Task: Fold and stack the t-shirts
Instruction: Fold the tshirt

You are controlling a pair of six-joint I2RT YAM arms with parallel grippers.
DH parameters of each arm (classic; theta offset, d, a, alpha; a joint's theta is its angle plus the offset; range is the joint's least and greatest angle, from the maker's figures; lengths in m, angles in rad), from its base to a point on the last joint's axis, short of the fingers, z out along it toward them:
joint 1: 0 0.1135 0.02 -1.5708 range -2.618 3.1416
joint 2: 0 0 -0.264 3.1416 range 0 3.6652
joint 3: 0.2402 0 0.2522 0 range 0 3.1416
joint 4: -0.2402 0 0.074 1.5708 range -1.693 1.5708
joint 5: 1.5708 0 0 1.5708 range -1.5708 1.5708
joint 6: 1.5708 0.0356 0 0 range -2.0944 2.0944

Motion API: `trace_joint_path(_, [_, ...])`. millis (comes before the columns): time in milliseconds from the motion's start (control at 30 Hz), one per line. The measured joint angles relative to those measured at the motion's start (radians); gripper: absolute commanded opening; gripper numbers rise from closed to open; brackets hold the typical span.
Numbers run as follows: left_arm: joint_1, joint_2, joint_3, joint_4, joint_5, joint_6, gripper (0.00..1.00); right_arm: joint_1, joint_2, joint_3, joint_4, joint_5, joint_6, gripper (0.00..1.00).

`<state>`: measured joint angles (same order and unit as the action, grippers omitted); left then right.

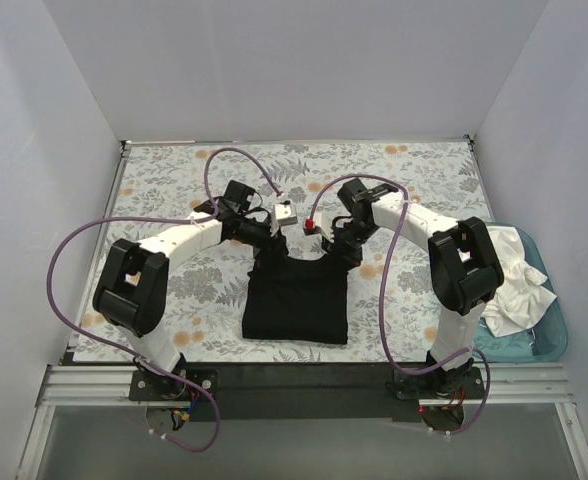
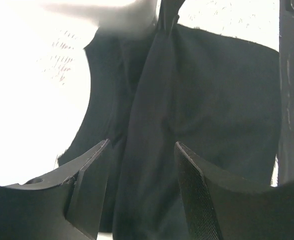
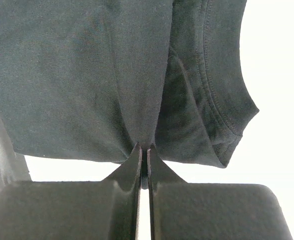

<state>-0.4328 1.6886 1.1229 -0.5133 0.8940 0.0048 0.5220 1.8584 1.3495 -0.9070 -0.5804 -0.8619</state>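
The black t-shirt (image 1: 294, 305) lies partly folded at the near middle of the floral cloth, with its far edge raised. My right gripper (image 1: 340, 248) is shut on a fold of the black cloth at the shirt's far right; in the right wrist view the cloth (image 3: 77, 75) is pinched between the closed jaws (image 3: 144, 150). My left gripper (image 1: 267, 245) is at the shirt's far left edge. Its jaws (image 2: 142, 155) stand wide apart with black cloth (image 2: 212, 90) hanging loose between them. White t-shirts (image 1: 514, 285) lie crumpled in the tub at the right.
The teal plastic tub (image 1: 554, 335) stands off the right edge of the table beside my right arm. The grey-and-orange floral cloth (image 1: 174, 190) covers the table. White walls close in the left, far and right sides.
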Motion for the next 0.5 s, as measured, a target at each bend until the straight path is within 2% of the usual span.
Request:
trace_joint_path(233, [-0.063, 0.109, -0.002, 0.127, 0.022, -0.038, 0.53, -0.005, -0.003, -0.009, 0.0, 0.0, 0.001, 0.01])
trace_joint_path(500, [-0.067, 0.155, -0.002, 0.148, 0.066, -0.031, 0.45, -0.004, -0.045, -0.025, 0.003, 0.006, 0.003, 0.01])
